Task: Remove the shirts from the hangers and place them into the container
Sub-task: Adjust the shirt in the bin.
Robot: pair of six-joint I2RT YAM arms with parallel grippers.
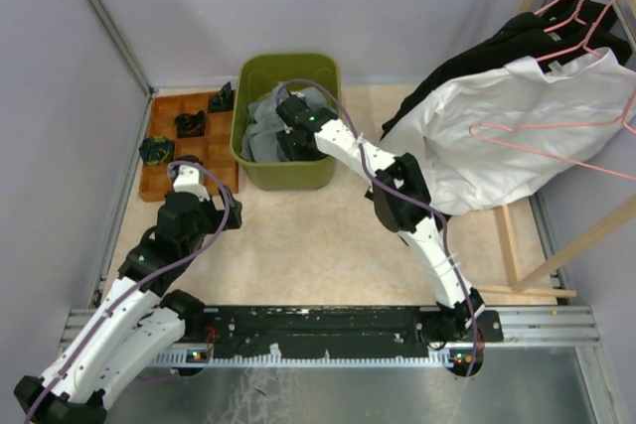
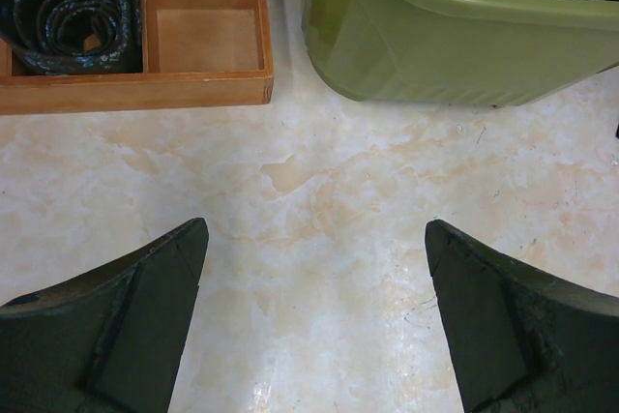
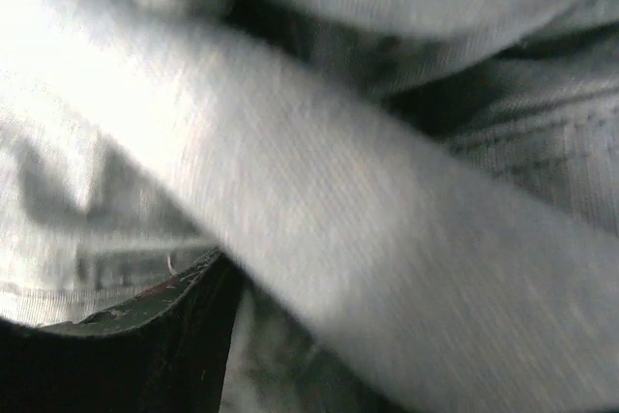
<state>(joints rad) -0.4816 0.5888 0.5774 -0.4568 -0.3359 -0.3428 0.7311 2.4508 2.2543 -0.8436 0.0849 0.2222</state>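
The olive-green container (image 1: 288, 178) stands at the back centre with a grey shirt (image 1: 260, 126) bunched inside. My right gripper (image 1: 296, 144) reaches down into it. In the right wrist view a grey fold (image 3: 338, 200) crosses the whole frame and covers all but one dark finger (image 3: 145, 336), so the grip is unclear. A white shirt (image 1: 517, 136) and black shirts (image 1: 537, 32) hang on pink hangers (image 1: 586, 7) at the right; a bare pink hanger (image 1: 556, 131) lies across the white shirt. My left gripper (image 2: 314, 239) is open over bare table, near the container's (image 2: 435, 45) front left corner.
A brown wooden compartment tray (image 1: 154, 196) holding dark rolled items (image 1: 191, 123) sits left of the container, right ahead of my left gripper. Light wooden rack poles (image 1: 586, 235) slant across the right side. Grey walls close in the left and back.
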